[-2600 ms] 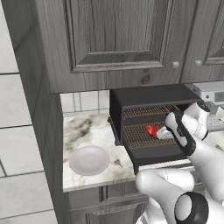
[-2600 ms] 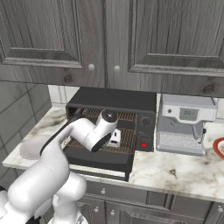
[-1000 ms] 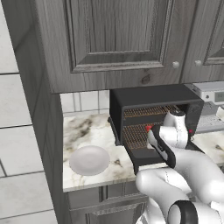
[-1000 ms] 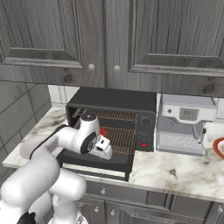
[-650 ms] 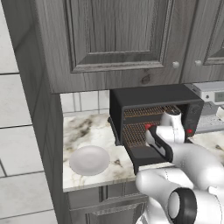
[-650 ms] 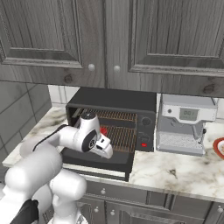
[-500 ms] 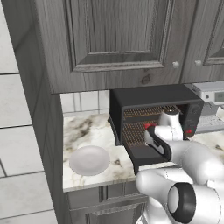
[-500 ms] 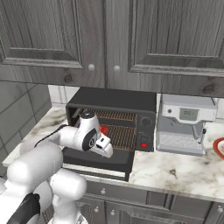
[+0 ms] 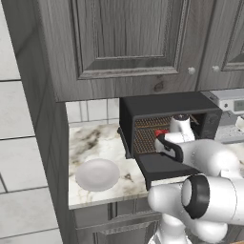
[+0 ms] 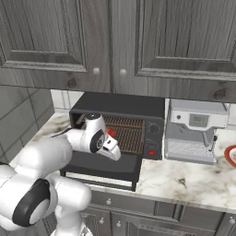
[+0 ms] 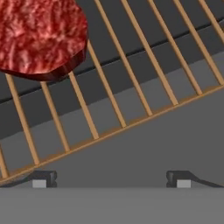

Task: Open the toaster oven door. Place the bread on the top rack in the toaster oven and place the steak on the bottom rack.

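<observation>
Steak (image 11: 39, 37) set toward back of bottom rack (image 11: 131, 87); end effector (image 11: 111, 179) spread, empty. Next: pushing bottom rack further in.

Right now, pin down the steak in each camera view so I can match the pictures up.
Left base view: the steak is a small red patch inside the toaster oven, just left of the white hand.
Right base view: the red bit peeks out right of the hand, before the rack wires.
Hand view: it lies at upper left on the bottom rack.
Shared landmark: the coppery rack wires.
</observation>
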Robot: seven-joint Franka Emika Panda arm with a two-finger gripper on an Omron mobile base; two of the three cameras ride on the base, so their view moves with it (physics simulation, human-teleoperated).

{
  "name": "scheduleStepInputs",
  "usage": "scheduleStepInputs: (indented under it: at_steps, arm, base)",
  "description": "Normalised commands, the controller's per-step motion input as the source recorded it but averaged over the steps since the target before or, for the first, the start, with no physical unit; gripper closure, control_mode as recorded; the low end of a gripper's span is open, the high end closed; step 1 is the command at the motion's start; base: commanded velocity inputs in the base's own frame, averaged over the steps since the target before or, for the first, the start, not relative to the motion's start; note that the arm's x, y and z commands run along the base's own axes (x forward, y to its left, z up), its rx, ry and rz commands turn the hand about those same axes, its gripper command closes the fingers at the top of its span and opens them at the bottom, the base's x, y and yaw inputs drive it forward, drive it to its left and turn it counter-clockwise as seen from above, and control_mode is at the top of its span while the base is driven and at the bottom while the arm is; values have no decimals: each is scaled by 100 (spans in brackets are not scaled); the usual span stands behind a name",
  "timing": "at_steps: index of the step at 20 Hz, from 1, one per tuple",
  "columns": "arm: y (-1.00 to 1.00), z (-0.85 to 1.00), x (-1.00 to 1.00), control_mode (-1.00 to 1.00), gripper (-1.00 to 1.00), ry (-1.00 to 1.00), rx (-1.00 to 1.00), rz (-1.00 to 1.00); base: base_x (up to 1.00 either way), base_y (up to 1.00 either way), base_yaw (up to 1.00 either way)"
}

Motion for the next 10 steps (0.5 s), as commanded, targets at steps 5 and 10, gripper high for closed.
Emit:
scheduleStepInputs:
  at_steps: [5,10]
  arm:
    - [-3,-17,18,-100,-100,0,0,-7]
    - [0,-14,20,-100,-100,0,0,-11]
  base:
    - [0,0,0]
    - [0,0,0]
